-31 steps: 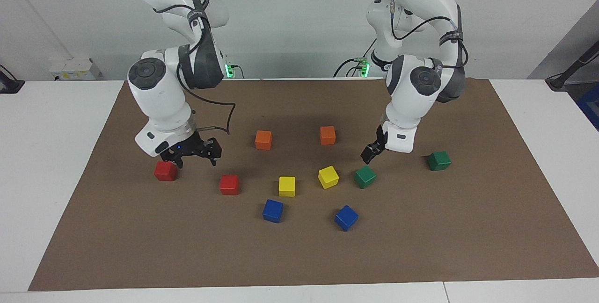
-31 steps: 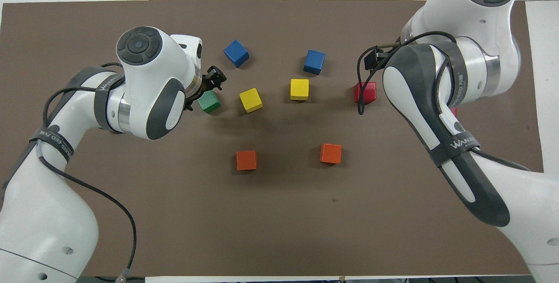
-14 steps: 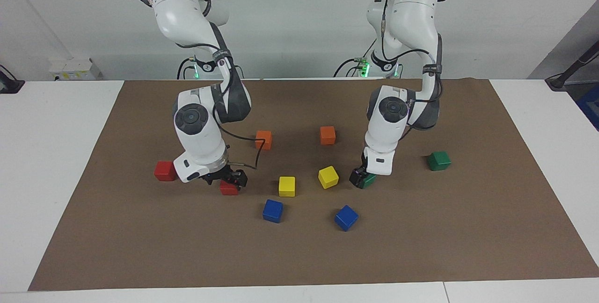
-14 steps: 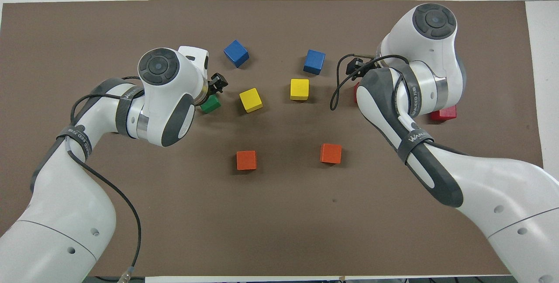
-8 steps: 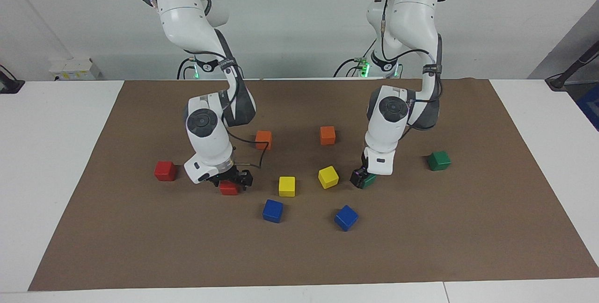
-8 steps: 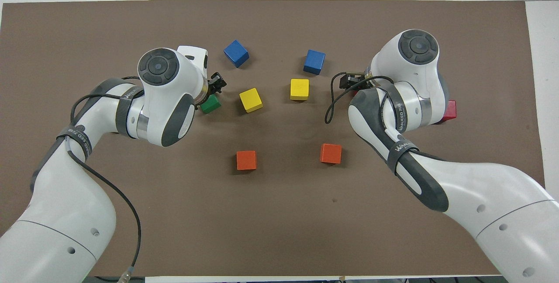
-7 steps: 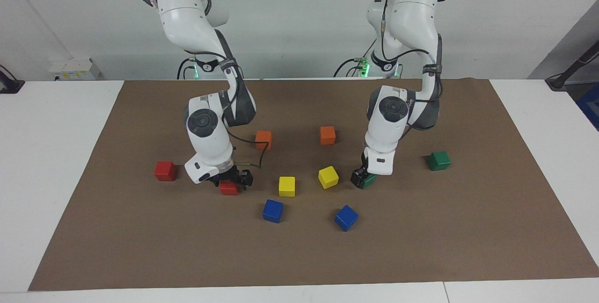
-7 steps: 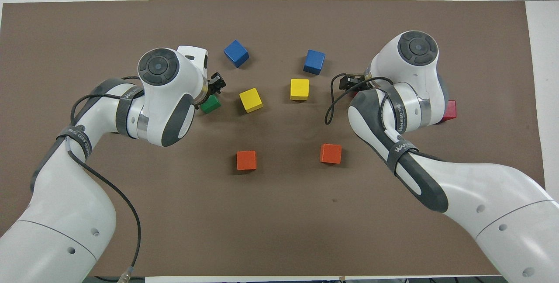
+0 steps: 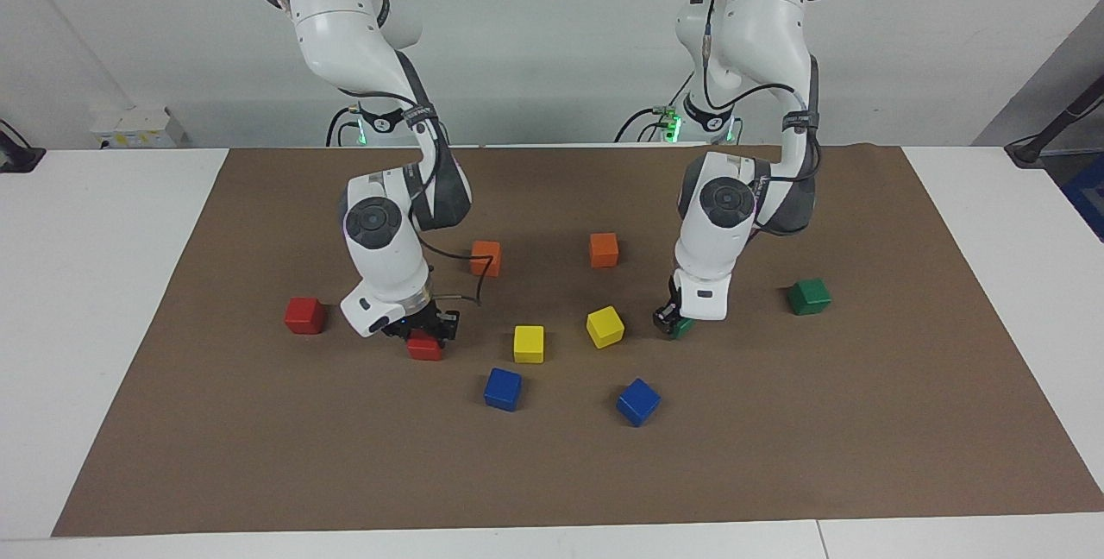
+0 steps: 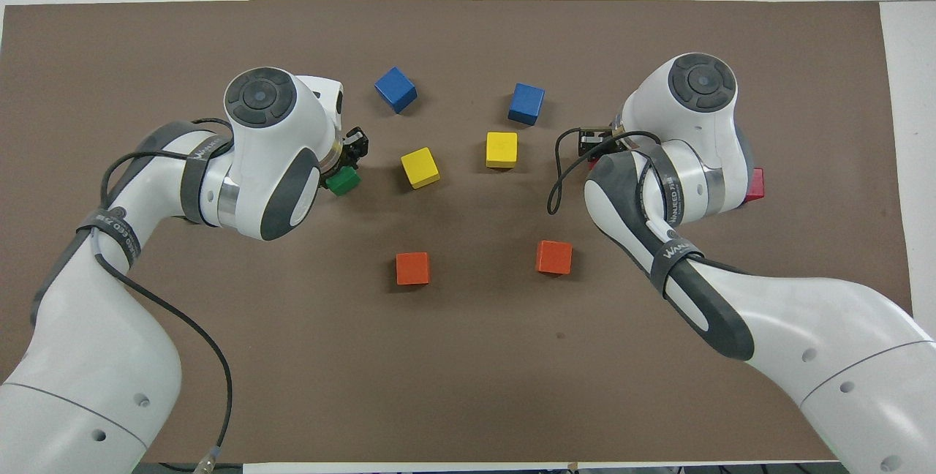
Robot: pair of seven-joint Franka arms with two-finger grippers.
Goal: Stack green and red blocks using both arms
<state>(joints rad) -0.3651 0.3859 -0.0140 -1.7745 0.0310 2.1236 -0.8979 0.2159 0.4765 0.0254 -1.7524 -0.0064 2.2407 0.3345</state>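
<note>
My right gripper [image 9: 423, 335] is down on the mat and closing on a red block [image 9: 424, 348]; in the overhead view my right gripper [image 10: 592, 146] and arm hide all but a sliver of that block [image 10: 589, 164]. My left gripper [image 9: 674, 323] is shut on a green block [image 9: 683, 329], low at the mat; the gripper [image 10: 348, 164] and block [image 10: 342, 181] also show overhead. A second red block [image 9: 304, 315] lies toward the right arm's end. A second green block [image 9: 809, 296] lies toward the left arm's end, hidden overhead by my left arm.
Two yellow blocks [image 9: 529, 343] [image 9: 605, 326] lie between the grippers. Two blue blocks [image 9: 503, 388] [image 9: 638, 401] lie farther from the robots, two orange blocks [image 9: 486, 258] [image 9: 604, 249] nearer. All rest on a brown mat [image 9: 552, 473].
Both grippers came down from above the mat onto their blocks. The right one came down onto the inner red block. The green block has shifted slightly toward the robots with the left gripper.
</note>
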